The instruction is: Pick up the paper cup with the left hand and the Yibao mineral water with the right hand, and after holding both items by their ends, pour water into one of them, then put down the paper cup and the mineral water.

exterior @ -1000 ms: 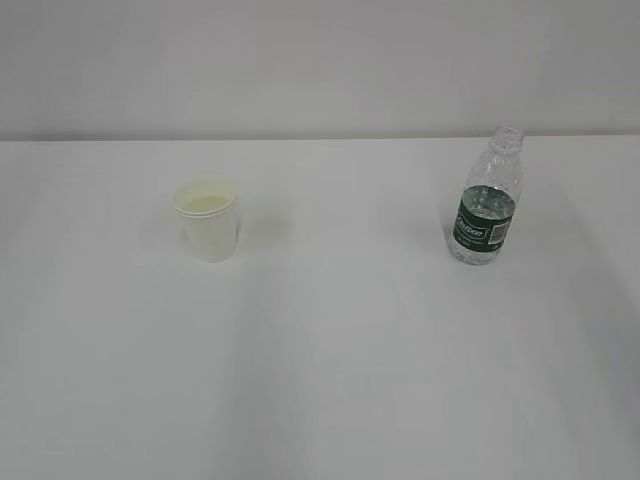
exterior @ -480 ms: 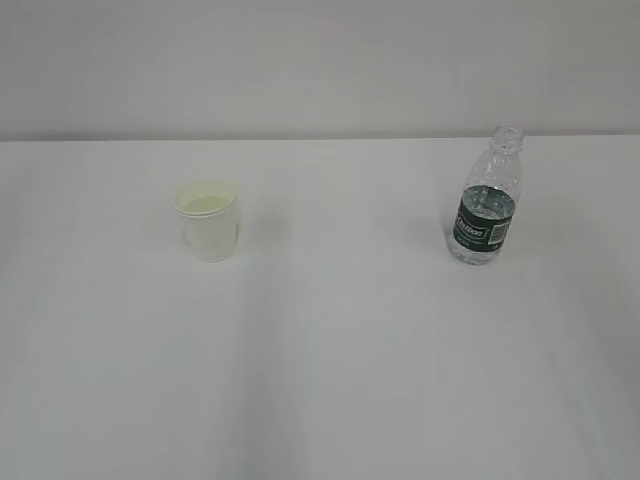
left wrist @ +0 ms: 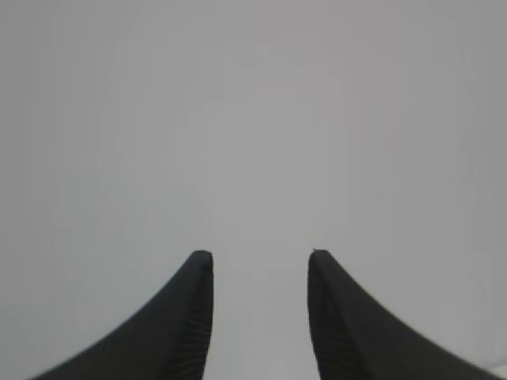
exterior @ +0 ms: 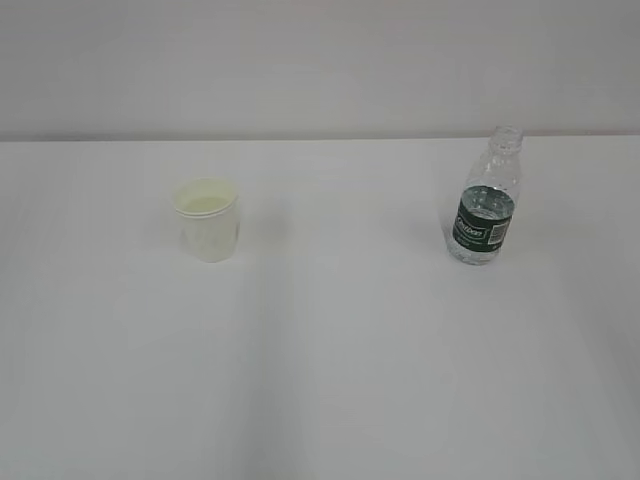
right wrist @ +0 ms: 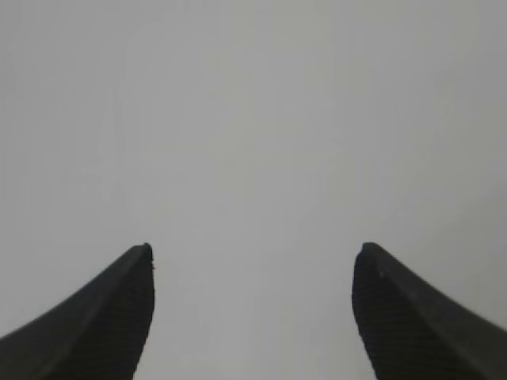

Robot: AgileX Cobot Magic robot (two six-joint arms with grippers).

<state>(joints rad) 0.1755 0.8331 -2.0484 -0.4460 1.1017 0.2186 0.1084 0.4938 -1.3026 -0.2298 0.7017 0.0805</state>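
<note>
White bench [exterior: 330, 380] carries paper cup [exterior: 208, 219] left and Yibao mineral water [exterior: 484, 200] right, both upright; left claw [left wrist: 260, 261] and right claw [right wrist: 253, 253] gape empty, neither item within their views.

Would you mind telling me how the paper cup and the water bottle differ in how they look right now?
The cup is short, opaque and white with a wide open mouth; the bottle is taller, clear and ribbed with a narrow neck. The bottle carries a dark green label band, while the cup is plain. The cup stands on the left of the table, the bottle on the right, well apart. Both stand upright, uncapped, and neither is held.
</note>
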